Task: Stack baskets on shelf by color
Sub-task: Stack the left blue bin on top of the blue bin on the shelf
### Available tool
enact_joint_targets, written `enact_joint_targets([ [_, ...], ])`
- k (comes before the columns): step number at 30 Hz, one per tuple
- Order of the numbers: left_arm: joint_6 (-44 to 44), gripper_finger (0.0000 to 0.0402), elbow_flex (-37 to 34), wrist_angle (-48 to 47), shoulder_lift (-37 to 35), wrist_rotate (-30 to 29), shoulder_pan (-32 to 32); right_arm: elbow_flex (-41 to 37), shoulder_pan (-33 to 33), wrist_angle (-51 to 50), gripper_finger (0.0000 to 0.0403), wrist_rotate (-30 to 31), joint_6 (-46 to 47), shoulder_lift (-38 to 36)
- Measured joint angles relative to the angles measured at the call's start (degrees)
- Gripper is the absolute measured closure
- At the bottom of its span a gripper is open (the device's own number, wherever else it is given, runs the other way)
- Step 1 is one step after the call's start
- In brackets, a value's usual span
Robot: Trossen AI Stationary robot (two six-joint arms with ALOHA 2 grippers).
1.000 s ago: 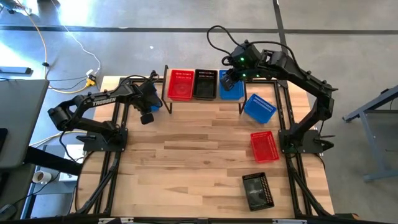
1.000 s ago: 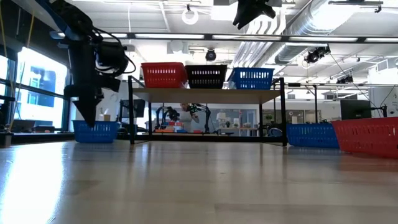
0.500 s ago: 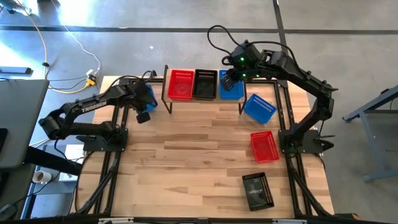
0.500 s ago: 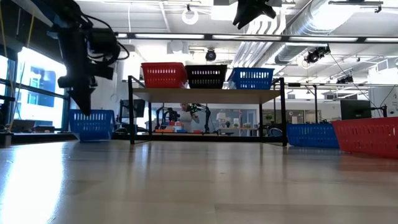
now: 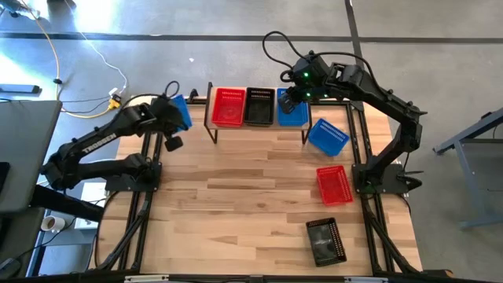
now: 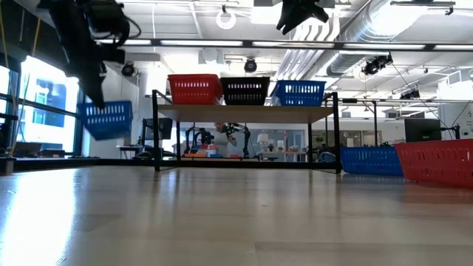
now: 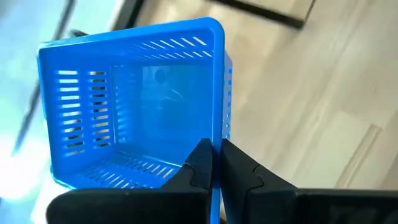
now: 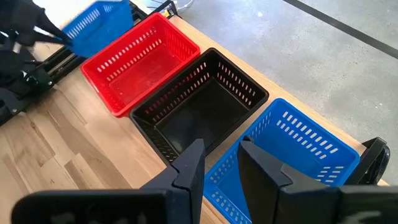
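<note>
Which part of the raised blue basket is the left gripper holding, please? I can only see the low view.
Observer: The left gripper is shut on the rim of one wall of the held blue basket.
Operator: Thank you. Is any black basket off the shelf?
Observer: Yes, one black basket lies on the table near its front edge, on the right arm's side.
Operator: And the right gripper?
Observer: It hangs over the shelf's blue basket, fingers apart, holding nothing.

Red basket (image 5: pixel 229 106), black basket (image 5: pixel 258 106) and blue basket (image 5: pixel 292 110) on light wood shelf (image 5: pixel 255 127).
</note>
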Motion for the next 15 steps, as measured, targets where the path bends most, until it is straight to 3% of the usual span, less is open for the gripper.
enact_joint_targets([
  [9,-1.3,0.0401,11.3,-4.0,-1.1,-6.3,-4.7,0.0,0.0,0.0,0.032,-0.1,-0.1,0.0],
  [15,-1.1,0.0401,17.5,-5.5,-1.1,-10.1,-9.6,0.0,0.0,0.0,0.032,-3.3,1.6,0.0],
])
